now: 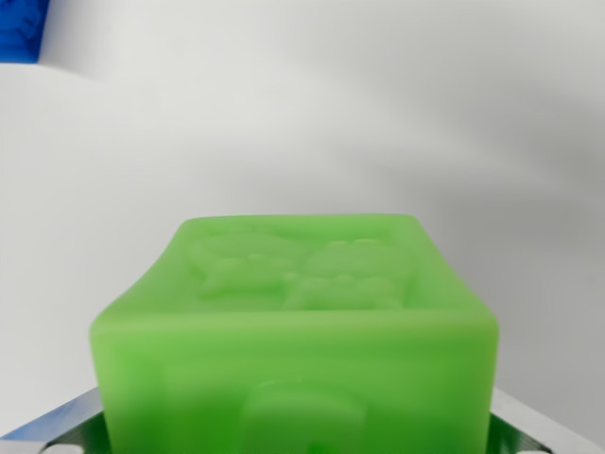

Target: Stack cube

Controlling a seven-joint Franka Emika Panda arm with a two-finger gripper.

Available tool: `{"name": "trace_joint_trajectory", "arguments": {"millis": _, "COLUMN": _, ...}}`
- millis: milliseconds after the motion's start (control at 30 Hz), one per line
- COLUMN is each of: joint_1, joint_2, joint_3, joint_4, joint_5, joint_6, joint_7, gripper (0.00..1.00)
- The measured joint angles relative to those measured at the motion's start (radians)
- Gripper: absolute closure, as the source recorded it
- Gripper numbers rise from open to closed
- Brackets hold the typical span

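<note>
Translucent green rubbery cube with embossed faces (pixel 298 331) fills the wrist view's lower centre, seated between metal finger parts of the gripper (pixel 298 435) at both bottom corners. Jaws appear clenched on its sides. Looks light, slightly soft, grippy; flat sides suit holding. Blue block (pixel 21 28) lies at the white bench's (pixel 378 113) far left.

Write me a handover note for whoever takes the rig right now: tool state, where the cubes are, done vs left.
Tool: only metal finger parts show at the bottom corners, flanking the green cube; it looks gripped, but the pad contact is hidden.
Green cube: fills the lower wrist view, embossed top face visible.
Blue object: top corner on the wrist view's left, far off on the white surface; probably the stack target.
Done: green cube apparently picked.
Left: carry it to the blue object, place it on top, release.
</note>
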Motion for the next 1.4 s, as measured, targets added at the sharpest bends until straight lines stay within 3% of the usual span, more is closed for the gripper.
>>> {"name": "trace_joint_trajectory", "arguments": {"millis": 1400, "joint_1": 0.136, "joint_2": 0.050, "joint_3": 0.000, "joint_4": 0.088, "joint_5": 0.000, "joint_6": -0.039, "joint_7": 0.230, "gripper": 1.00}}
